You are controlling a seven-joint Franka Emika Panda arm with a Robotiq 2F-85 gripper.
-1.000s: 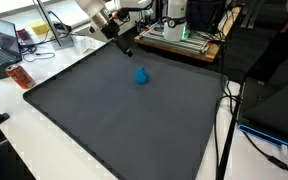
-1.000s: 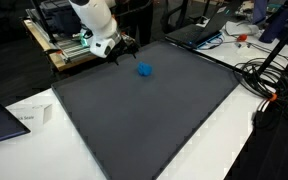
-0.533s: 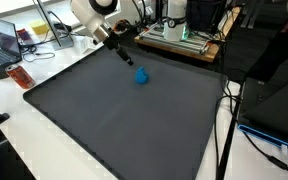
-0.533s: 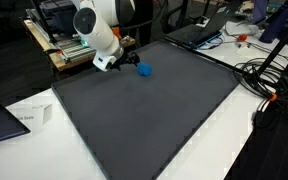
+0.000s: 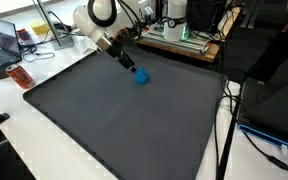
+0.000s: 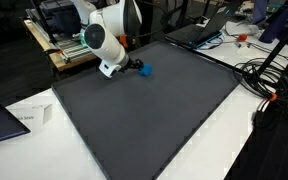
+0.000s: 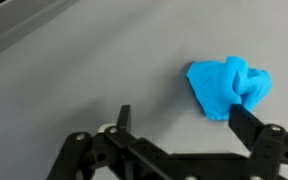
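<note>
Lab room; white table [image 5: 44, 140] carrying a large dark grey mat [image 5: 114, 120]. Item: small blue crumpled lump [image 5: 141, 76], lying on the mat near its far edge. End effector [image 5: 132, 68]: jaws spread wide, holding nothing, low over the mat, just beside the lump. Wrist view: the lump [image 7: 229, 86] sits on the mat close by one fingertip [image 7: 242, 115]; contact cannot be told. Off the mat: laptop [image 5: 6, 42], red can [image 5: 21, 77], cables [image 5: 224, 130]
</note>
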